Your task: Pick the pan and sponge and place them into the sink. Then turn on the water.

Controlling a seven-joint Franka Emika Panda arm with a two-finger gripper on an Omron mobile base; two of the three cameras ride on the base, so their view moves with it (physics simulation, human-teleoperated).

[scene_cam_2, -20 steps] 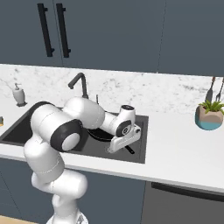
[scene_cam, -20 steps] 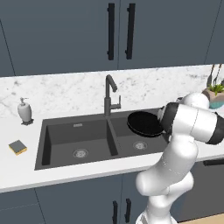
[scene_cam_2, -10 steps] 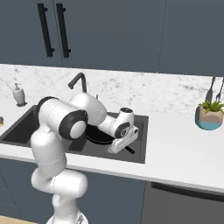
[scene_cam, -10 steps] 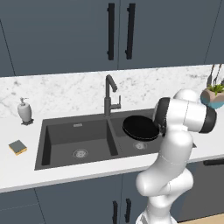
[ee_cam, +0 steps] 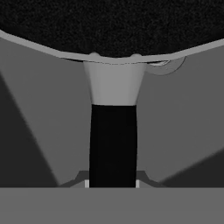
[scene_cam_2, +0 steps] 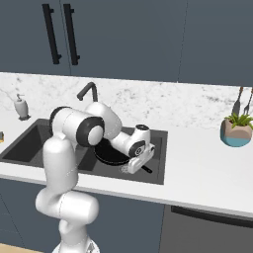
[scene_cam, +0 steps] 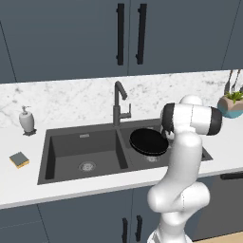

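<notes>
Pan [scene_cam: 148, 141] held over the right basin of the sink [scene_cam: 83, 152], tilted, black disc facing up and toward the faucet [scene_cam: 118, 102], just in front of and right of the faucet base. Handle [ee_cam: 113, 146] runs straight back into the tool [ee_cam: 112, 183]; grey finger tips sit against both sides of the handle at the bottom of the hand view, so clamped on the handle. Above the black grip, a pale grey neck joins the pan's rim [ee_cam: 113, 59], with the speckled black pan bottom beyond. A round metal drain [ee_cam: 164, 66] peeks from behind the rim, to its right in the hand view. From the right base view, the tool [scene_cam_2: 138, 165] hangs low over the near right part of the sink [scene_cam_2: 159, 148], with the pan [scene_cam_2: 109, 152] reaching from it toward the faucet [scene_cam_2: 88, 94].

Sponge [scene_cam: 19, 159] lies flat on the desk [scene_cam: 28, 190], well left of the sink, dark top up over a yellow layer. Soap dispenser [scene_cam: 27, 120] stands behind it, near the back wall, left of the sink. Potted plant [scene_cam: 231, 102] stands on the desk far right of the sink.
</notes>
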